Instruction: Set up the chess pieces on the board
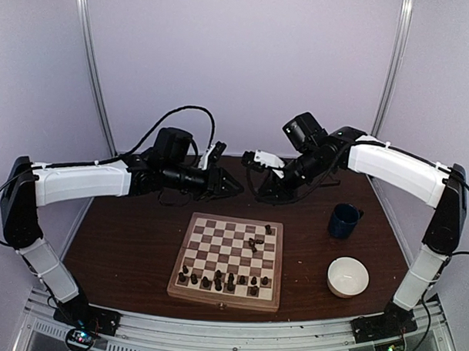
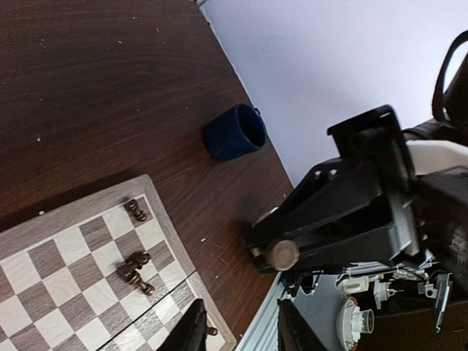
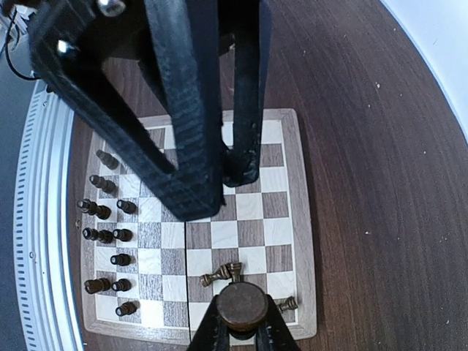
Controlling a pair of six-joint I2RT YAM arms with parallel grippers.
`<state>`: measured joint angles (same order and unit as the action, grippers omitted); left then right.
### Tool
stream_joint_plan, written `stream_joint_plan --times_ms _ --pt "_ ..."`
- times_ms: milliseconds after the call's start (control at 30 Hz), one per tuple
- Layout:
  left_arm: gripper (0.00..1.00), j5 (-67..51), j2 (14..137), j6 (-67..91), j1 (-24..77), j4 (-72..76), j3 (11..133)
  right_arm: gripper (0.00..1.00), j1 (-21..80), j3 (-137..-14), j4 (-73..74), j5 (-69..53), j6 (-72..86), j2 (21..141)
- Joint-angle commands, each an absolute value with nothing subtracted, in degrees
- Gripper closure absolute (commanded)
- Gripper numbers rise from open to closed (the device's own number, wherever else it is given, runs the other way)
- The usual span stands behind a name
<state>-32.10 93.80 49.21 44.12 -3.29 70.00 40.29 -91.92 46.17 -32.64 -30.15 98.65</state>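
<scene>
The board (image 1: 192,229) lies at the table's middle. Several dark chess pieces (image 1: 219,281) stand along its near edge. Two more lie toppled (image 1: 254,243) and one stands near the far right corner (image 1: 268,229). Behind the board my right gripper (image 1: 259,196) hangs in the air, shut on a chess piece (image 3: 243,306) whose round base faces the wrist camera. That same piece (image 2: 282,254) shows in the left wrist view. My left gripper (image 1: 238,189) hovers close beside it, open (image 2: 245,333), nothing between its fingers (image 3: 191,146). The toppled pair (image 3: 223,274) lies below.
A dark blue mug (image 1: 344,220) stands on the brown table to the right of the board and shows again (image 2: 235,132) in the left wrist view. A white bowl (image 1: 348,276) sits nearer the front right. Both arms reach in over the table's back.
</scene>
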Motion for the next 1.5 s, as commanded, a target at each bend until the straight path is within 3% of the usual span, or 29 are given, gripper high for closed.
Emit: stream_joint_plan --times_ms 0,1200,1467 --pt "0.67 -34.03 93.75 54.58 45.14 3.86 69.72 0.88 42.13 -94.84 50.20 -27.39 -32.21 100.16" --pt "0.73 -35.49 99.61 60.20 47.63 6.44 71.48 0.88 46.99 -95.45 50.98 -22.99 -33.42 100.07" --pt "0.83 -36.92 100.51 61.44 47.59 8.29 71.19 0.88 47.20 -95.56 50.80 -22.94 -33.49 99.88"
